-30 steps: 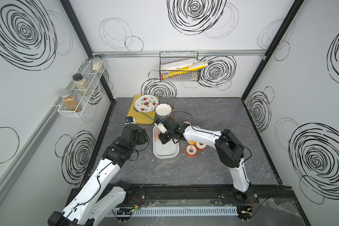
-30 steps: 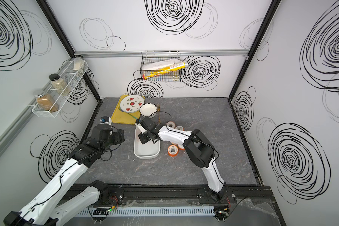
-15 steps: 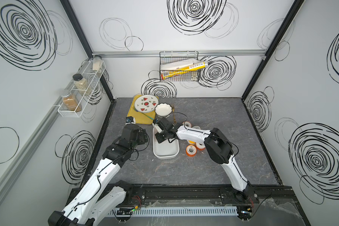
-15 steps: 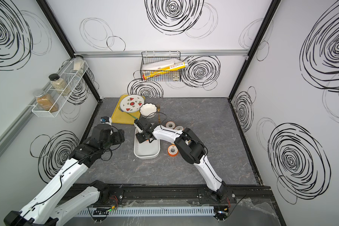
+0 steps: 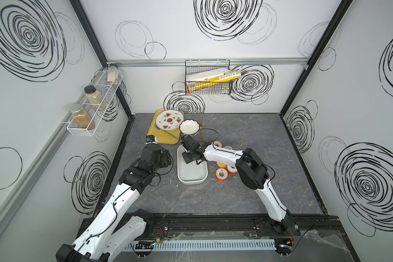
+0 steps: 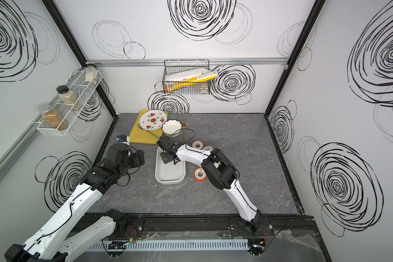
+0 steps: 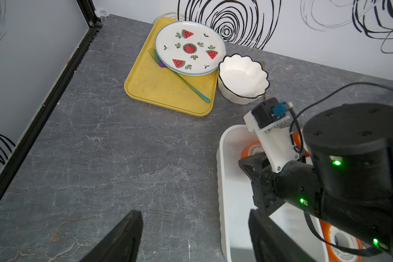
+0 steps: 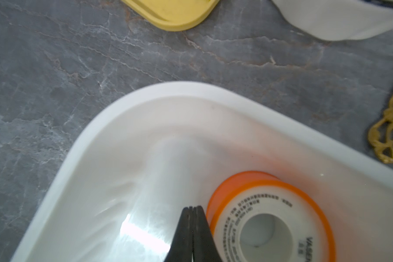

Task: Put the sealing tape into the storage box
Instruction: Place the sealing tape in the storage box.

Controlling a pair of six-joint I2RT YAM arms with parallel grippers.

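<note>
Right pincer (image 8: 192,212) over the far end of the shallow white plastic storage box (image 8: 127,102), jaws clenched flat together and grasping nothing. Just beside its tips, one orange-flanged spool of white sealing tape (image 8: 288,213) lies flat on the box floor near the far wall; whether the tips touch its flange cannot be told.

Left pincer (image 7: 193,219) hangs released, jaws wide, over bare grey tabletop, with the box's long wall just to its side.

Step in hand, as judged: this spool is delivered and the right pincer should push it across the box floor. Afterwards the pincer is best lifted straight up until the tips clear the rim, so that neither spool nor box is dragged. The jaws should be spread only once they are above the next spool.

Remaining spools lie on the table behind the right pincer, along its own forearm. An orange one (image 5: 222,175) is beside the box's near end and a paler one (image 5: 217,144) is near the wrist. Others are partly hidden under the arm, so the count is unclear.

Obstacles are an ornate gold fork (image 8: 390,133) just outside the box's far corner and a white fluted bowl (image 7: 243,77) beyond the tips. A flat yellow tray (image 7: 159,90) carries a watermelon-patterned plate (image 7: 190,48) and a teal fork (image 7: 186,84).
</note>
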